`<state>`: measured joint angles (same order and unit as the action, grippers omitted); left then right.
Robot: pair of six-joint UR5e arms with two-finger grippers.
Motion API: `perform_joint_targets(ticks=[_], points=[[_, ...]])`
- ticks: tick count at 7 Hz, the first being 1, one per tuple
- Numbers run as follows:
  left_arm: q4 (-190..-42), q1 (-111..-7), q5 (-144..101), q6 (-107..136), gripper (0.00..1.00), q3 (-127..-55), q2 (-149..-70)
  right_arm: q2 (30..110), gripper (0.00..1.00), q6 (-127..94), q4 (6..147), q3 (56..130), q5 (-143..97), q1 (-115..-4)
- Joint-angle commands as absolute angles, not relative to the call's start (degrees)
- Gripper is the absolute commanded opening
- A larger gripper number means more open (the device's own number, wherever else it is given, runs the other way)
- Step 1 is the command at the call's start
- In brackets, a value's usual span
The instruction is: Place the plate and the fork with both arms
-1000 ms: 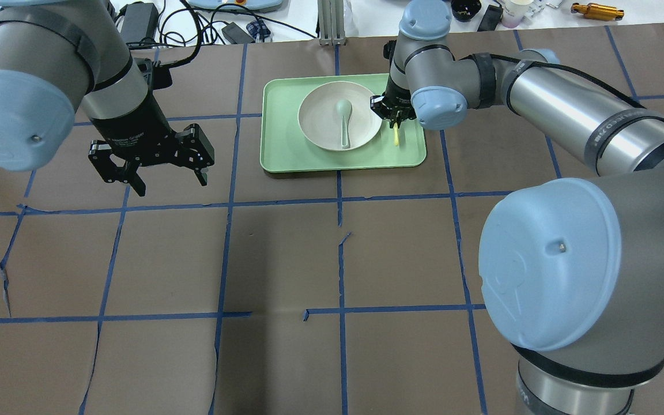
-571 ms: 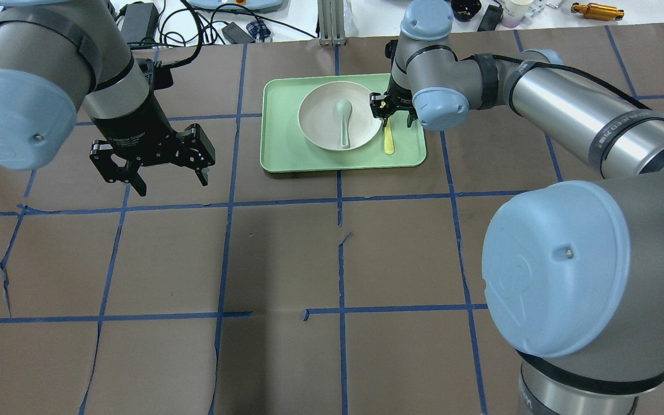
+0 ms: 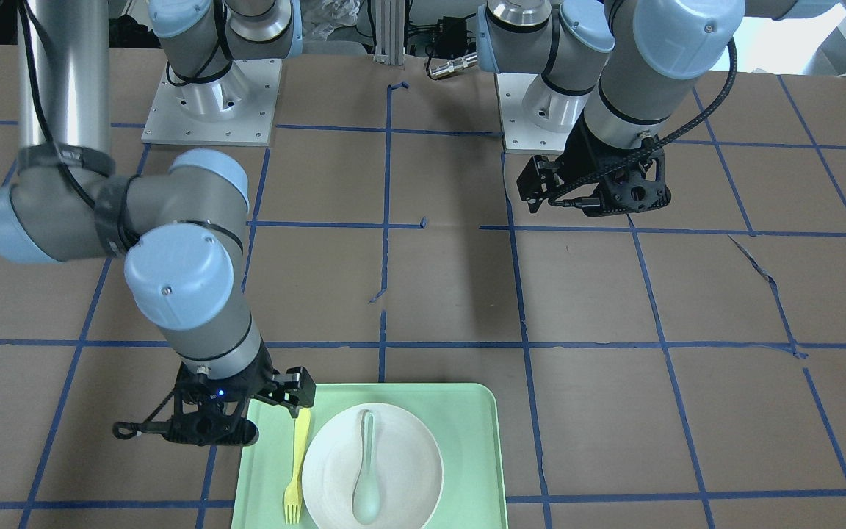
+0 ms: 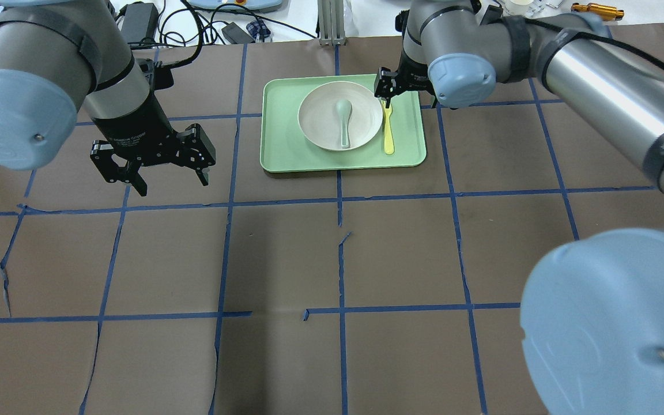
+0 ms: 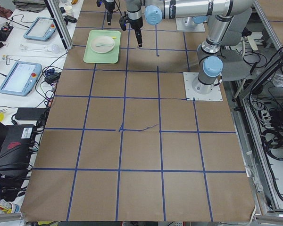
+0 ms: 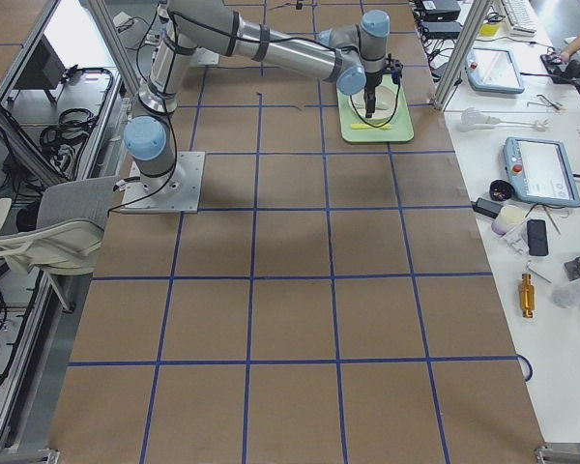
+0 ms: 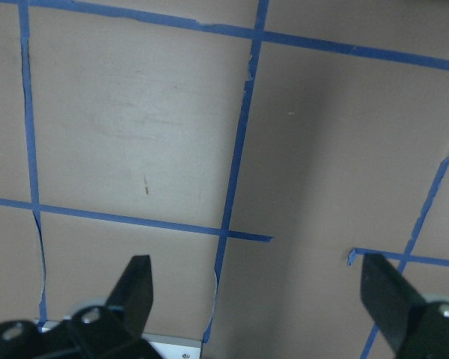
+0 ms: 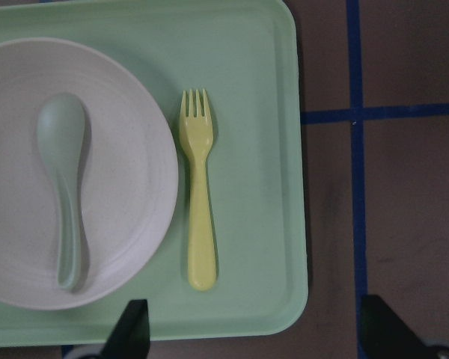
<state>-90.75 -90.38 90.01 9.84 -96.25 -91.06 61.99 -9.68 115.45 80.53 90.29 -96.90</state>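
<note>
Hovering with right gripper (image 3: 211,415) spread wide and empty above fork (image 8: 198,191); risking knocking it against plate (image 8: 135,187) if dipping on retreat.

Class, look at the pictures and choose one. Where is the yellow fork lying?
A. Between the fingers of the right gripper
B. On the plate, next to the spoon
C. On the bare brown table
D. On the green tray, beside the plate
D: the fork lies flat on the tray, alongside the rim of the plate.
</note>
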Motion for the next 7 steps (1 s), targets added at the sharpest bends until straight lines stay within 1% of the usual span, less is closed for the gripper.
perform_joint_targets(ticks=[1,3,4,7], points=[[-90.6,-90.8,89.9,9.6,1.0,-96.2,-90.9,71.2,1.0,-9.1,103.4,80.1,90.6,-94.9],[-90.6,-90.6,90.3,9.5,1.0,-96.2,-90.7,80.4,1.0,-8.9,92.1,80.2,90.7,-93.5],[-90.6,-90.5,90.3,9.3,1.0,-95.7,-90.5,83.4,1.0,-9.1,90.0,80.6,90.3,-93.9],[-90.8,-89.7,90.3,7.7,1.0,-94.9,-90.5,86.5,1.0,-8.7,93.8,85.8,90.2,-93.9]])
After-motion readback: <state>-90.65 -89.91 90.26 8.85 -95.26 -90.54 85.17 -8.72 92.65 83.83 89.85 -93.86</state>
